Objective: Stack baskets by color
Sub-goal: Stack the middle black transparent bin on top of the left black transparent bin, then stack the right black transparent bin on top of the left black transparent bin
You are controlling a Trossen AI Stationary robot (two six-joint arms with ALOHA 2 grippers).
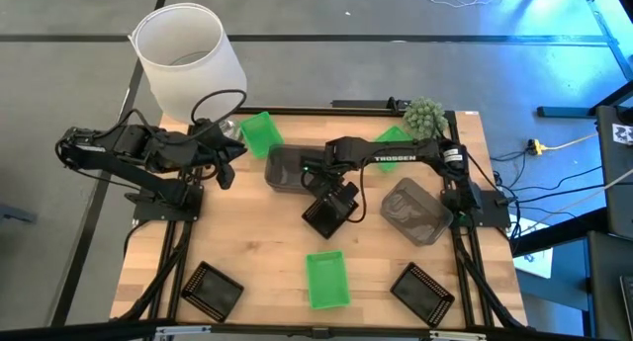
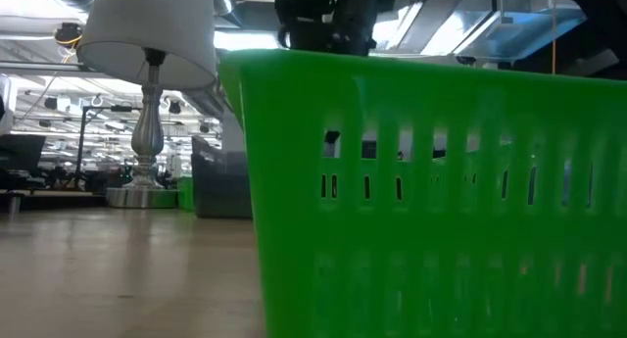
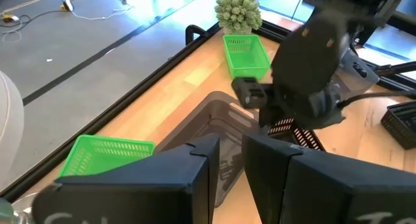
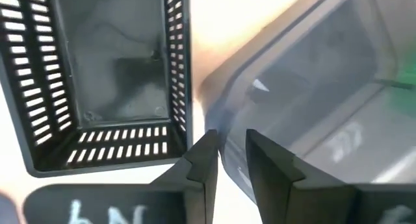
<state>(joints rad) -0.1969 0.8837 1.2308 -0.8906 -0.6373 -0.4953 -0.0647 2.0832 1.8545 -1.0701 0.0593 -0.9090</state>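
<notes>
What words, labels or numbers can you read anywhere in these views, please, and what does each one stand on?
"TROSSEN": white letters along the right arm in the high view.
White handwritten-looking marks on the right end effector body: cut off, not readable.
Similar white marks on the left end effector body: cut off, not readable.
Black-and-white tag at the high view's right edge: no readable text.

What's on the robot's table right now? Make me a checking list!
Surface: wooden table, bare wood between things.
Job's things: three green baskets, three black baskets and two grey baskets seen, scattered.
Clutter: white lampshade and small plant at the far edge.
Grippers: left gripper by the lampshade, jaws slightly apart, empty; right gripper over the middle black basket, jaws slightly apart.
Cables: yellow cable on the floor.
Surroundings: grey floor, open hall with ceiling lights.
</notes>
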